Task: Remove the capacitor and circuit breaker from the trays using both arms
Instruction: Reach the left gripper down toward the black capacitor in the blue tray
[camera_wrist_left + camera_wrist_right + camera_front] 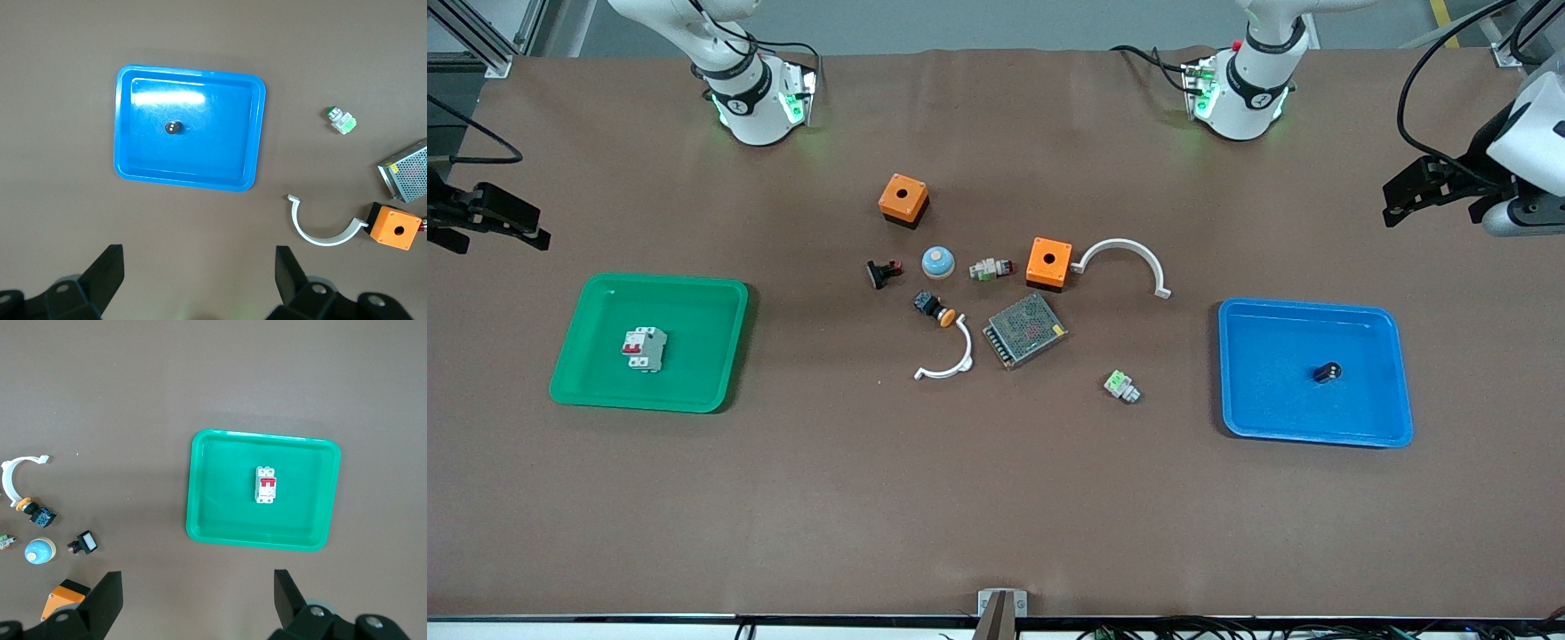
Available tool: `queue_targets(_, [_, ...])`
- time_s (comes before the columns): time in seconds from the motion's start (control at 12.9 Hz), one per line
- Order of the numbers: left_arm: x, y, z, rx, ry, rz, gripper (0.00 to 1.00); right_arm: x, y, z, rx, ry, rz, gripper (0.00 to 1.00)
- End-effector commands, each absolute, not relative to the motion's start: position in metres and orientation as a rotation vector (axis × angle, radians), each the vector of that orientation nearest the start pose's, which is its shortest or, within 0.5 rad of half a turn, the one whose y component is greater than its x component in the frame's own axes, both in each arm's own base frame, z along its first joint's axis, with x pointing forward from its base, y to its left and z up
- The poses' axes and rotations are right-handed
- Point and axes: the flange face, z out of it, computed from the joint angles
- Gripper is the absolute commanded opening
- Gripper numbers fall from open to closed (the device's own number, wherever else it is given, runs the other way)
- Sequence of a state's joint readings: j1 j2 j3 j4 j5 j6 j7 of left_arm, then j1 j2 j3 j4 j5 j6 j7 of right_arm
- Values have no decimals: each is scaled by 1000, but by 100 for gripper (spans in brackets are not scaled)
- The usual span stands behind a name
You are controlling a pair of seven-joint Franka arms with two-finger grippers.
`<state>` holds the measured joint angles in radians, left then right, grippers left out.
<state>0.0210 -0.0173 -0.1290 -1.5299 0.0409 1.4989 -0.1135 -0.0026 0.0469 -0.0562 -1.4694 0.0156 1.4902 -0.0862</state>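
The capacitor, a tiny black cylinder with two pale dots, lies in the blue tray toward the left arm's end; the left wrist view shows both capacitor and tray. The white breaker with red levers lies in the green tray toward the right arm's end; the right wrist view shows both breaker and tray. My left gripper is open and empty, raised above bare table beside the blue tray. My right gripper is open and empty, raised beside the green tray.
Between the trays lie two orange boxes, two white arcs, a mesh power supply, a blue-domed button, an orange-capped push-button, a black-and-red switch and white-and-green connectors.
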Motion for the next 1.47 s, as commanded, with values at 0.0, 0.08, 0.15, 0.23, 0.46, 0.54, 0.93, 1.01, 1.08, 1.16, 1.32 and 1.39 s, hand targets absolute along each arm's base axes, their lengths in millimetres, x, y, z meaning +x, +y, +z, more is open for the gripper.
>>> queue_targets(0.0, [542, -49, 651, -3082, -25, 0, 100, 552, -28, 645, -3148, -28, 20, 100])
queue_targets(0.08, [543, -47, 651, -3083, -28, -2, 100, 552, -28, 645, -3148, -28, 20, 100])
queue_targets(0.15, [545, -43, 648, -3087, -39, 8, 100, 552, -29, 645, -3149, -28, 20, 100])
queue_targets(0.23, [552, -38, 637, -3085, -45, 39, 100, 552, -29, 645, -3149, -28, 20, 100])
queue_targets(0.46, [586, -15, 592, -3085, -99, 86, 100, 552, -31, 645, -3149, -21, 18, 100])
queue_targets(0.54, [602, -2, 567, -3078, -131, 90, 100, 553, -32, 646, -3150, -19, 11, 100])
queue_targets(0.93, [634, 19, 414, -3035, -217, 144, 100, 550, -54, 644, -3142, 31, 27, 100])
queue_targets(1.01, [629, 22, 386, -3042, -235, 105, 100, 551, -55, 645, -3143, 34, 20, 100])
queue_targets(1.08, [622, 30, 359, -3050, -250, 62, 100, 552, -55, 644, -3145, 22, 17, 100])
queue_targets(1.16, [618, 30, 341, -3056, -247, 37, 100, 555, -51, 636, -3146, -2, 54, 100])
queue_targets(1.32, [610, 61, 310, -3058, -285, 15, 100, 561, -55, 615, -3141, 10, 118, 100])
queue_targets(1.39, [608, 65, 297, -3061, -288, 6, 100, 566, -58, 600, -3138, 15, 159, 100])
